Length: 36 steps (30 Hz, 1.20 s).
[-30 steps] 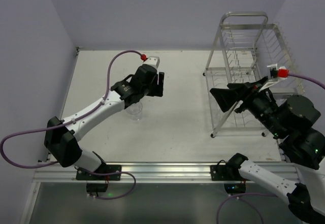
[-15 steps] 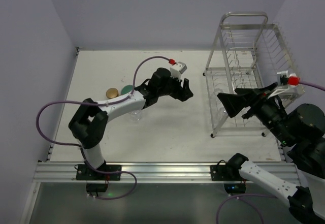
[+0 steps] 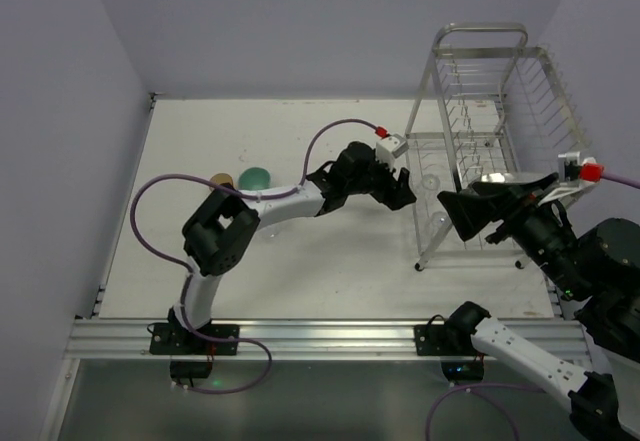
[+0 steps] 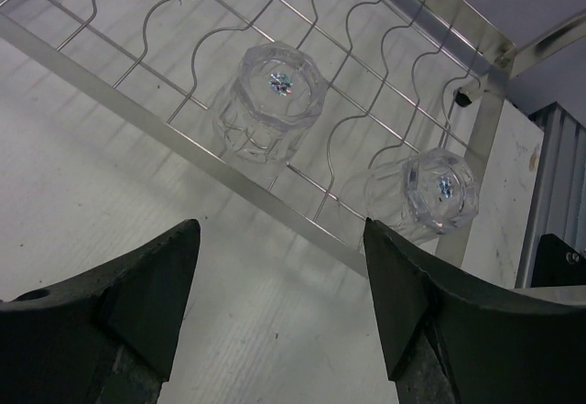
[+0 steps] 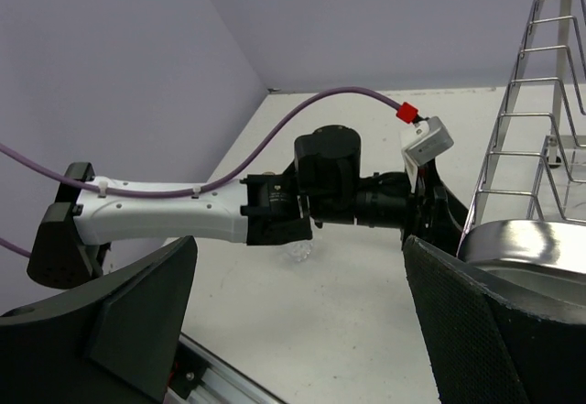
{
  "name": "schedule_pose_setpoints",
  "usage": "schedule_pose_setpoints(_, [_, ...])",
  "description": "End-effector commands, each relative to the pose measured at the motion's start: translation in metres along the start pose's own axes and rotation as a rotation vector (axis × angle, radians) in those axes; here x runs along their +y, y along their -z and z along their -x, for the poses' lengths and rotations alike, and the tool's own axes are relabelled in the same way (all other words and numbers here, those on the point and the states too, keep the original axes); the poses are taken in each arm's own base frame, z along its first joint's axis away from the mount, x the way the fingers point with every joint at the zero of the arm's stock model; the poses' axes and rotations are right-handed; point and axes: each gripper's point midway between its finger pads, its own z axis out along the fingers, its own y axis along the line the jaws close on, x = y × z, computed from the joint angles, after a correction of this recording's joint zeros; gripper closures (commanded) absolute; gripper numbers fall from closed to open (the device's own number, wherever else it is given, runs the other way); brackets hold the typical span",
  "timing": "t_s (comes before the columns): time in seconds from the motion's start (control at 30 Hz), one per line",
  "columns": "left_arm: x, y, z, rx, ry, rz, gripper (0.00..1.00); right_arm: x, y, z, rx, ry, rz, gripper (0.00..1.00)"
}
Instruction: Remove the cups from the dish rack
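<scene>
Glass tumblers, two of them, stand bottom-up on the lower wire shelf of the dish rack [image 3: 480,136]. One is the inner tumbler [image 4: 271,102]; the other, the corner tumbler [image 4: 438,193], sits next to the rack's corner post. They stand apart from each other.

My left gripper [image 4: 281,239] hangs just outside the shelf's front rail, pointed at them. Its jaws are spread wide with only table between them, and it touches neither glass. My right gripper [image 3: 455,219] is by the rack's near side, a little closer to my bases. It is spread even wider and holds nothing; whether it touches the wire I cannot tell.

Well away from the rack, a third tumbler [image 5: 300,250] stands on the table [image 3: 330,261] under my left forearm. Farther left, a mint-green cup [image 3: 255,176] and an orange-brown cup [image 3: 218,180] sit side by side. A purple cable [image 3: 330,131] arcs over my left arm.
</scene>
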Motion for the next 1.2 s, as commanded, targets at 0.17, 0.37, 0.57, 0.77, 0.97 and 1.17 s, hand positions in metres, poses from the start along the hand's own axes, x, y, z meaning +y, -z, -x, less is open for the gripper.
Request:
schedule_pose_setpoints(0.17, [-0.001,-0.029,0.038,-0.134,-0.073,0.068,0.23,-0.009,0.014,-0.001,-0.015,0.012,-0.020,0.03])
schedule_pose_setpoints(0.37, [0.009,-0.046,0.036,-0.127,-0.077,0.106,0.23,-0.007,0.023,0.005,-0.036,0.006,-0.006,0.03])
schedule_pose_setpoints(0.57, [0.008,-0.057,0.038,-0.133,-0.113,0.122,0.23,-0.008,0.020,0.001,-0.018,0.008,-0.015,0.03])
schedule_pose_setpoints(0.77, [0.009,-0.067,0.038,-0.127,-0.129,0.123,0.23,-0.010,0.020,-0.002,-0.010,0.009,-0.019,0.03])
schedule_pose_setpoints(0.97, [-0.002,-0.075,0.040,-0.135,-0.149,0.105,0.23,-0.011,0.020,-0.002,-0.013,0.013,-0.028,0.03])
schedule_pose_setpoints(1.17, [-0.003,-0.083,0.032,-0.115,-0.148,0.098,0.23,-0.013,0.022,-0.004,-0.009,0.014,-0.031,0.03])
